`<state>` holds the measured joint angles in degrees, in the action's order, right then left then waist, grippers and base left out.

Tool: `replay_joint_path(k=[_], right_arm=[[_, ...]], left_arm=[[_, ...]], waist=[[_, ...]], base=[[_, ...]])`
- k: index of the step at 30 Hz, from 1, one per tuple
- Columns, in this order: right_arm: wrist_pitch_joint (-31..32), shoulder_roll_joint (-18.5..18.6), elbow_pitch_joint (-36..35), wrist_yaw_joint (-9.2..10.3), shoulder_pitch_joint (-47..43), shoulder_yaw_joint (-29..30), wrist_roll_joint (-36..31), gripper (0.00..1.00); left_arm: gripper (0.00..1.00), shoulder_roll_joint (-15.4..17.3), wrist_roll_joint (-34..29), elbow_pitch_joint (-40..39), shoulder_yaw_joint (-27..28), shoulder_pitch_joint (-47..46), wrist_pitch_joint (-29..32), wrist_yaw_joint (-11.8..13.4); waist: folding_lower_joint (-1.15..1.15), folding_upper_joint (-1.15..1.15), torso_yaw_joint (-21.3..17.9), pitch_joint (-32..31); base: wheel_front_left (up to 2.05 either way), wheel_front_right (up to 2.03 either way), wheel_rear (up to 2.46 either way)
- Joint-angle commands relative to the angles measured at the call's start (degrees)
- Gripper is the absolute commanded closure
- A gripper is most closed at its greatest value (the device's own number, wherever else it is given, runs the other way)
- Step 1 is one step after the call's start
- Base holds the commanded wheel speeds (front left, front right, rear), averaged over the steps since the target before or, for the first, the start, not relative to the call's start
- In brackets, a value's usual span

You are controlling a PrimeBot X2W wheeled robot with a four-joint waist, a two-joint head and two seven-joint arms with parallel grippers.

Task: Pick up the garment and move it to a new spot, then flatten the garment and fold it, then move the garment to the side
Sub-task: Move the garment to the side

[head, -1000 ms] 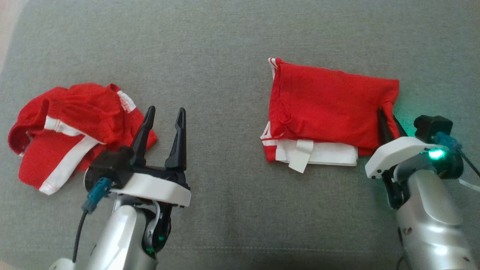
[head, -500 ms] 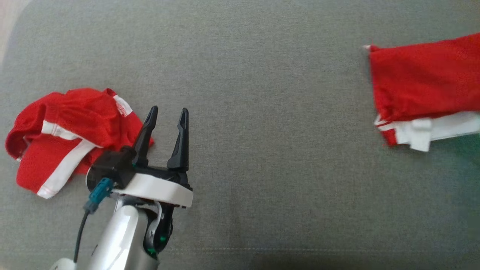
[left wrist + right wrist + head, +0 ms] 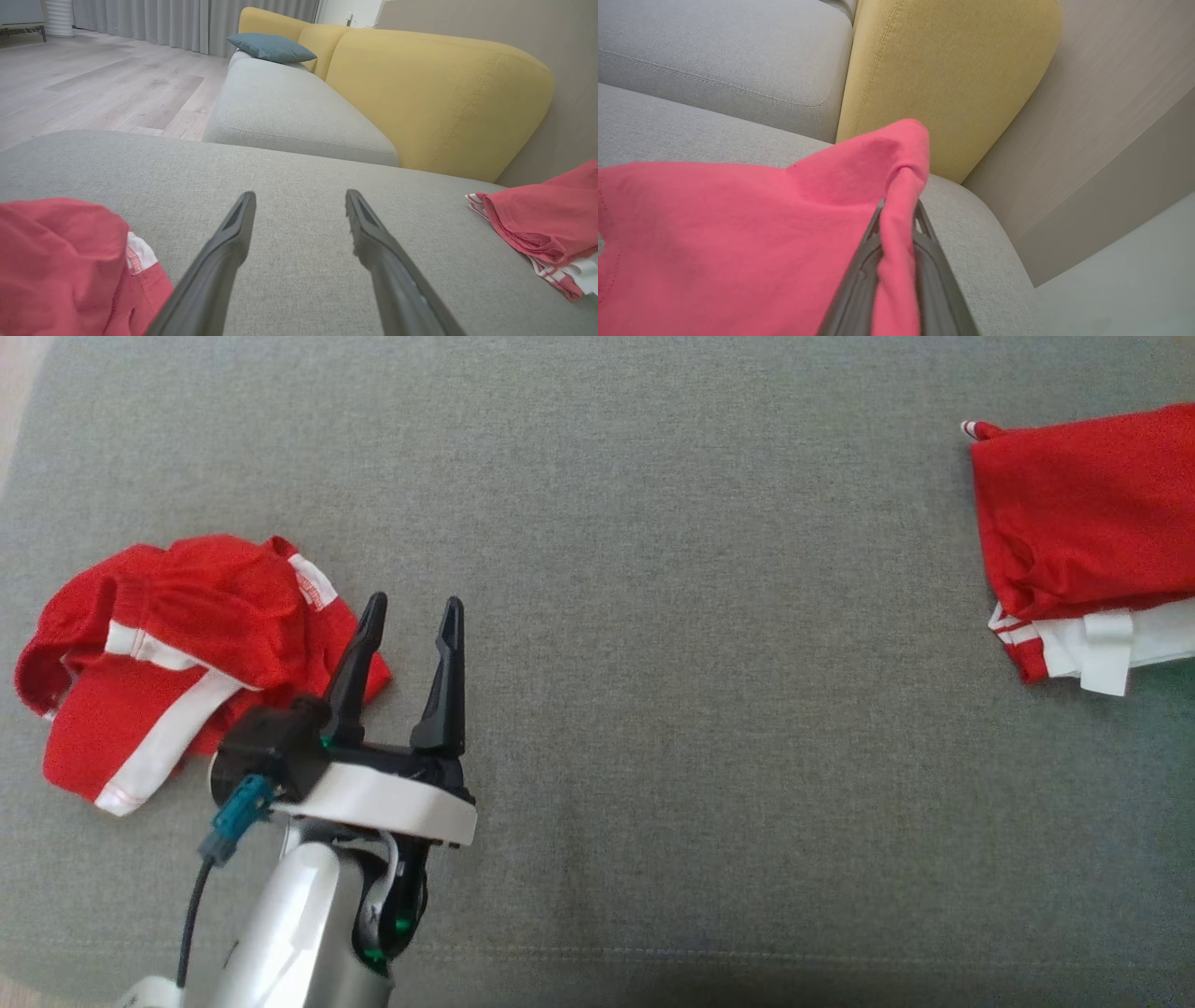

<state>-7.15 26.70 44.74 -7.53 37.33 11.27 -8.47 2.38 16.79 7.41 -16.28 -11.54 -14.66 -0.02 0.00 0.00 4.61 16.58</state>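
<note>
Pretty sure we're looking at somebody's living room here, so a home setup. We've got a big sofa with grey seat cushions (image 3: 299, 116) and chunky mustard-yellow backrests (image 3: 444, 93), plus a blue throw pillow (image 3: 271, 46) parked at the far end. Beyond it we can see pale wood-plank flooring (image 3: 93, 88) and long grey curtains (image 3: 154, 21) hanging down to the floor. There's a plain beige wall (image 3: 1111, 93) right behind the sofa, and a folded red garment (image 3: 1074, 513) sitting on the seat like laundry day.
</note>
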Motion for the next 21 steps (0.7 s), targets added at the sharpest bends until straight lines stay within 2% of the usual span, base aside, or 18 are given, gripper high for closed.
replay_joint_path(k=[1, 4, 5, 6, 7, 14, 21], right_arm=[[-0.7, 1.7, -2.3, 0.04, 1.7, -0.8, 0.4, 1.00], [-0.8, 1.4, -2.5, 0.04, 1.9, -0.9, 0.5, 1.00], [-1.0, 1.1, -2.5, 0.04, 2.1, -0.9, 0.8, 0.64], [-1.1, 0.8, -2.5, 0.04, 2.2, -1.0, 1.3, 0.38], [-1.2, 0.5, -2.4, 0.04, 2.4, -1.0, 2.0, 0.01], [-3.1, -0.7, -3.0, 0.04, 2.8, -1.4, 3.9, 0.00], [-5.3, -6.8, -6.5, 0.04, 0.4, -5.5, 5.8, 0.00]], left_arm=[[0.00, 0.5, -0.2, -2.1, 1.9, -2.4, -0.3, -0.2], [0.00, 0.5, -0.5, -2.0, 1.9, -2.7, -0.3, -0.3], [0.00, 0.5, -0.5, -2.0, 1.8, -2.7, -0.3, -0.3], [0.00, 0.5, -0.6, -1.9, 1.8, -2.8, -0.3, -0.3], [0.00, 0.5, -0.6, -1.9, 1.9, -2.8, -0.3, -0.4], [0.00, 0.5, -0.4, -1.3, 1.9, -2.4, -0.3, -0.5], [0.00, 0.5, 0.4, -1.2, 2.4, -1.3, -0.3, -0.2]], waist=[[0.00, 0.00, -0.1, 0.2], [0.00, 0.00, -0.3, 0.2], [0.00, 0.00, -0.4, 0.1], [0.00, 0.00, -0.4, 0.1], [0.00, 0.00, -0.5, 0.0], [0.00, 0.00, -1.0, -1.8], [0.00, 0.00, -1.7, -6.1]], base=[[0.00, 0.00, 0.00], [0.00, 0.00, 0.00], [0.00, 0.00, 0.00], [0.00, 0.00, 0.00], [0.00, 0.00, 0.00], [0.00, 0.00, 0.00], [0.00, 0.00, 0.00]])
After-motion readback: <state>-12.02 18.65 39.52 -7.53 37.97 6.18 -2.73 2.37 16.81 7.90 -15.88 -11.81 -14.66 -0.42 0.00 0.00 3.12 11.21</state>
